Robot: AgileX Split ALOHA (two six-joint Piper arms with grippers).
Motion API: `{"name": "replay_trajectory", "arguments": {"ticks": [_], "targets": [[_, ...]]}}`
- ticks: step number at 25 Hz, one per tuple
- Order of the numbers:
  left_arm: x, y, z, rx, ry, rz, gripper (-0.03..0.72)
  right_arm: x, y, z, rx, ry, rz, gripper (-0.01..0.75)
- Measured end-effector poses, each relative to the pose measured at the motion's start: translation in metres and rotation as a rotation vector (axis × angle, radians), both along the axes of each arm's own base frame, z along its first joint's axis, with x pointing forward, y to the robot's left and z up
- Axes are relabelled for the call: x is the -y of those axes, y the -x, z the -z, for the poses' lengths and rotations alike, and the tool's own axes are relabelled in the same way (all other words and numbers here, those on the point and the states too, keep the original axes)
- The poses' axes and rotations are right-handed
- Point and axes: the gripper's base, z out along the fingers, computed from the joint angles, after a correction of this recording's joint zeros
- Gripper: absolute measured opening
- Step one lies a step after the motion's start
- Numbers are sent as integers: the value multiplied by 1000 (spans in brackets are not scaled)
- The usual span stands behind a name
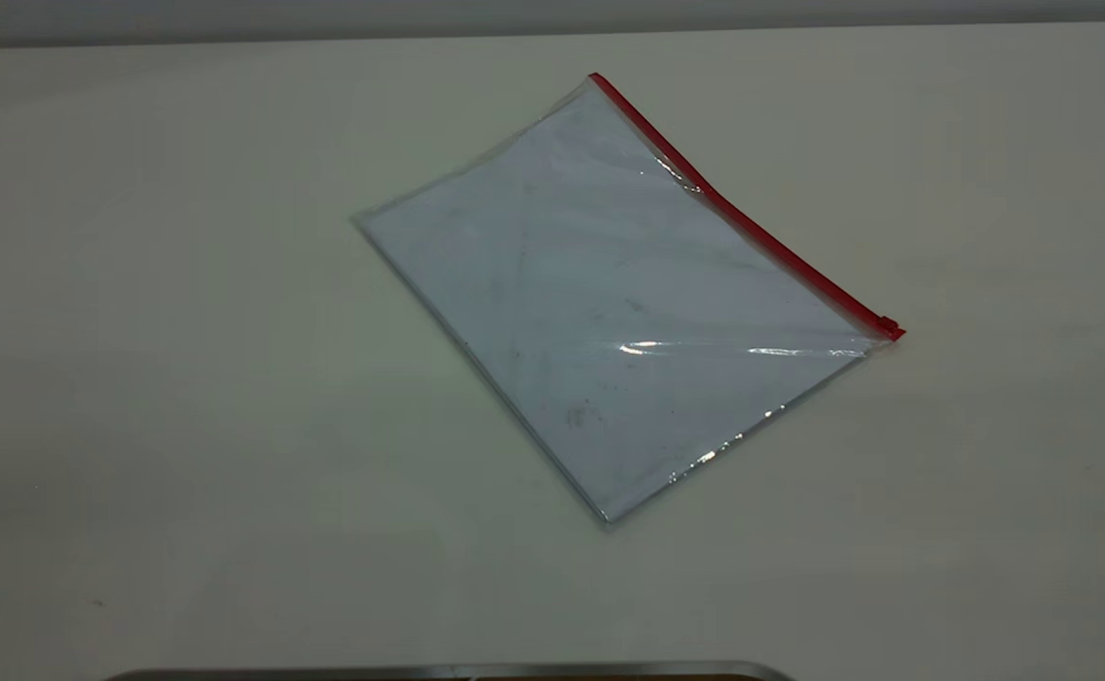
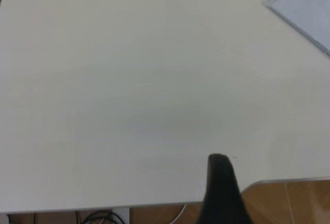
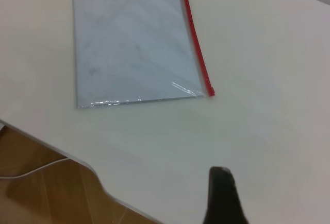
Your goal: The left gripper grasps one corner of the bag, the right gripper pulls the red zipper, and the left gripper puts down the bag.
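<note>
The bag (image 1: 609,284) lies flat on the white table, turned diamond-wise, clear bluish-white with dark specks. The red zipper (image 1: 751,222) runs along its far right edge, and the small red slider (image 1: 888,326) sits at the right-hand corner. The other red corner of the bag (image 1: 595,80) points to the back. Neither gripper shows in the exterior view. The right wrist view shows the bag (image 3: 131,44), the zipper (image 3: 195,38) and a black part of my right gripper (image 3: 221,193), well short of the bag. The left wrist view shows a plain corner of the bag (image 2: 304,7), far from my left gripper (image 2: 221,188).
A metal-edged cut-out is in the table's near edge. The table edge (image 2: 289,181) and the wooden floor (image 2: 289,203) show below both grippers. Dark cables (image 2: 98,216) and a white cable (image 3: 36,170) lie on the floor.
</note>
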Motion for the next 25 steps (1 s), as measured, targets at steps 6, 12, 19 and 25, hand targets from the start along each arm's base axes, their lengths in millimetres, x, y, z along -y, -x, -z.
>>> {"name": "replay_trajectory", "arguments": {"ticks": [6,12,19,25], "targets": [[0,0,0,-2,0,-1,590,0,2,0,14,-2,11,488],[0,0,0,-2,0,-1,590,-1,1,0,19,-2,125,442],[0,0,0,-3,0,-1,590,0,0,0,16,-5,215,392],[0,0,0,-3,0,-1,590,8,-1,0,7,-48,357,350]]}}
